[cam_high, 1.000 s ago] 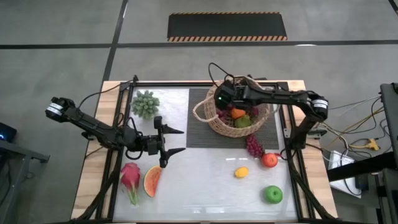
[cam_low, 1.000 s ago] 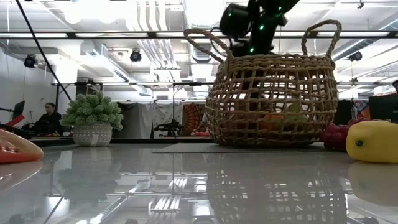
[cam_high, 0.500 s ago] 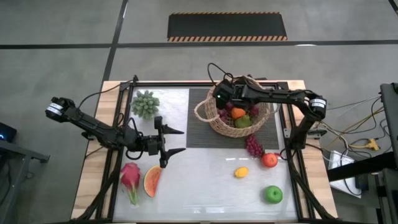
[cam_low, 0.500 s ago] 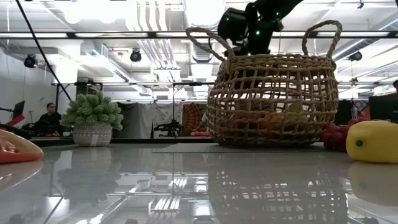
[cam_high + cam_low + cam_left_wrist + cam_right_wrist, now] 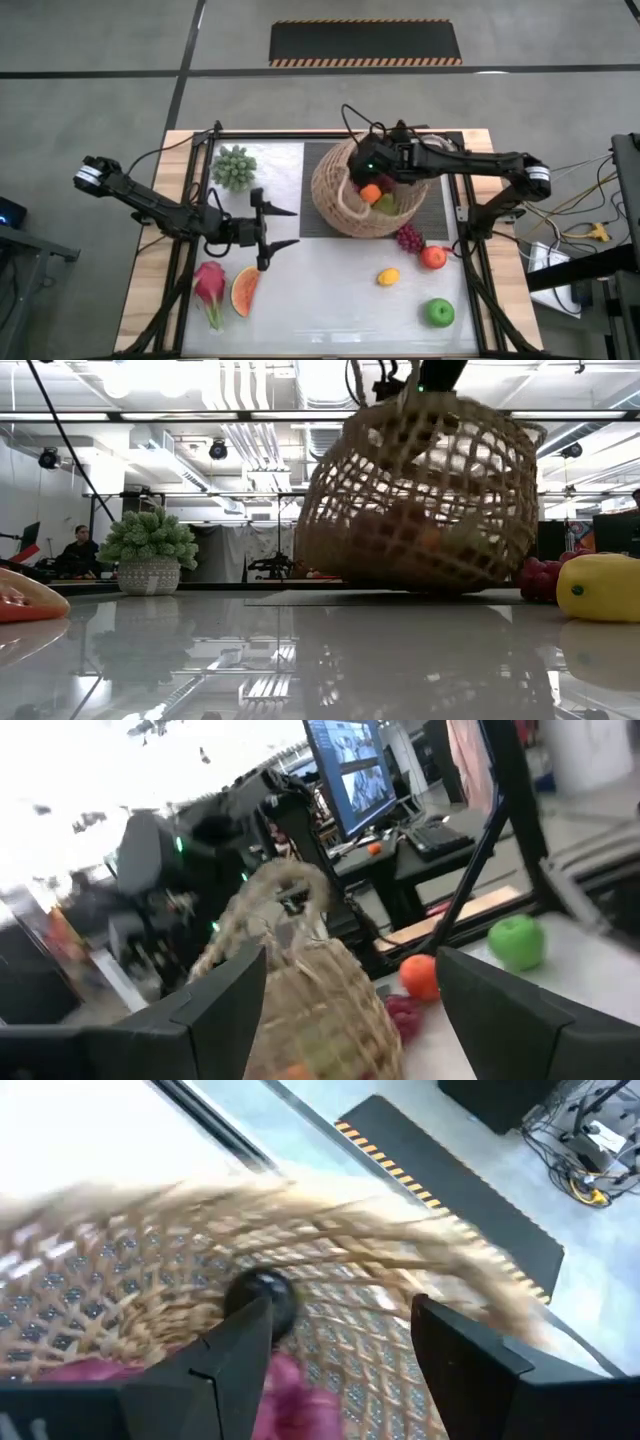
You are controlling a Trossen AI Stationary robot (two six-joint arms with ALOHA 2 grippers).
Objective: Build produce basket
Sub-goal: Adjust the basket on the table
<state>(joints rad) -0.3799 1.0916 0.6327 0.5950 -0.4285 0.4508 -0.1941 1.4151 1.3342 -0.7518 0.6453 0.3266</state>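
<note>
Six pieces of produce sat loose on counter (image 5: 330, 320), nearest first: green apple (image 5: 439, 313), watermelon slice (image 5: 244, 291), dragon fruit (image 5: 210, 282), lemon (image 5: 388, 276), tomato (image 5: 433, 257), red grapes (image 5: 408, 237). Left pincer (image 5: 292, 226) hung mid-counter, fingers spread, holding nothing, looked parked out of the way. Farther back, basket (image 5: 340, 190) was tilted partway, orange (image 5: 370, 193) showing inside. Right pincer (image 5: 385, 170) was down in its mouth, fingers spread. My guess: a finger had snagged the weave, hence the tilt.
</note>
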